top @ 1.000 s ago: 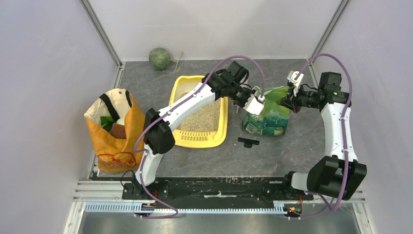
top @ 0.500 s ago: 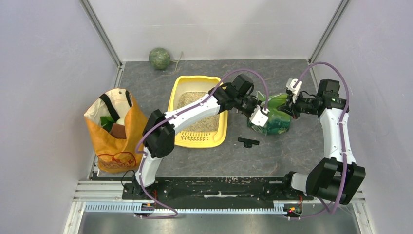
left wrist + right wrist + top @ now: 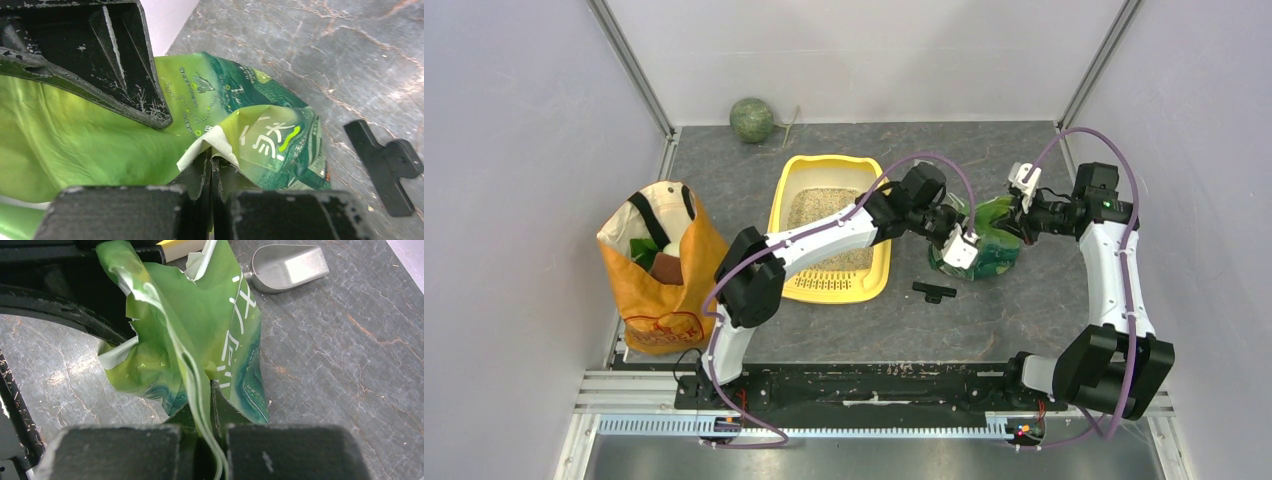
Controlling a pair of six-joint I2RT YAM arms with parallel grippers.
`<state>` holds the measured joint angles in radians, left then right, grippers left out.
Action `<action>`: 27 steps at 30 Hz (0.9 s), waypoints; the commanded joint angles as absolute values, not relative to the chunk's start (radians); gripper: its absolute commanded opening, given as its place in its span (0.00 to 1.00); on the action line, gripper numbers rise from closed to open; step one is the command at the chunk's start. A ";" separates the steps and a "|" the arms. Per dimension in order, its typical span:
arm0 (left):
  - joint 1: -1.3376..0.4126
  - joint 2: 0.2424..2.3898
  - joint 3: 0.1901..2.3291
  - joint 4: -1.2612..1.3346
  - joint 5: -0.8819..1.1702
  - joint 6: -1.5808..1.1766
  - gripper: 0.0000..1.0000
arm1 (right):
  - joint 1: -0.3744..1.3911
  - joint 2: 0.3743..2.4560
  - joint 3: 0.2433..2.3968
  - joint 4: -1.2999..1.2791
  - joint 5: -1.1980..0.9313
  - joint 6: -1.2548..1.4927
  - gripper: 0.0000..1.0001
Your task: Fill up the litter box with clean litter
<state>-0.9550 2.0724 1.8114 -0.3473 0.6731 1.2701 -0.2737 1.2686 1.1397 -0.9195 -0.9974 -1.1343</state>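
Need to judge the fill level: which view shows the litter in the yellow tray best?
Top external: the clean litter covers the litter box floor, partly hidden by the left arm. Right wrist shows only a sliver of yellow rim; left wrist shows neither.

Bright, even light; blurred foregrounds

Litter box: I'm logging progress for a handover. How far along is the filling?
Done: clean litter covers the visible floor of the litter box. In hand: left gripper and right gripper both pinch the green bag beside the box. Left: releasing the bag; whether more litter is needed I cannot tell.
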 commanded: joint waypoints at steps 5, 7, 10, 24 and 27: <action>-1.011 2.033 1.773 0.157 0.644 1.162 0.02 | -0.220 1.227 1.193 -0.994 -1.207 -1.095 0.00; -1.003 2.022 1.789 0.163 0.650 1.158 0.02 | -0.220 1.216 1.207 -0.990 -1.213 -1.078 0.00; -0.991 2.008 1.782 0.137 0.656 1.170 0.02 | -0.220 1.199 1.193 -0.984 -1.223 -1.061 0.00; -0.986 1.844 1.493 0.009 0.575 1.117 0.33 | -0.245 1.214 1.157 -0.952 -1.143 -1.052 0.01; -0.968 1.748 1.421 -0.009 0.571 1.071 0.42 | -0.257 1.224 1.174 -0.967 -1.145 -1.063 0.11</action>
<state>-0.9703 1.9034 1.4754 -0.0154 0.5743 1.1526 -0.2573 1.2224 1.1126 -0.9386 -1.0016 -1.0821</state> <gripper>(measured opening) 0.375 0.071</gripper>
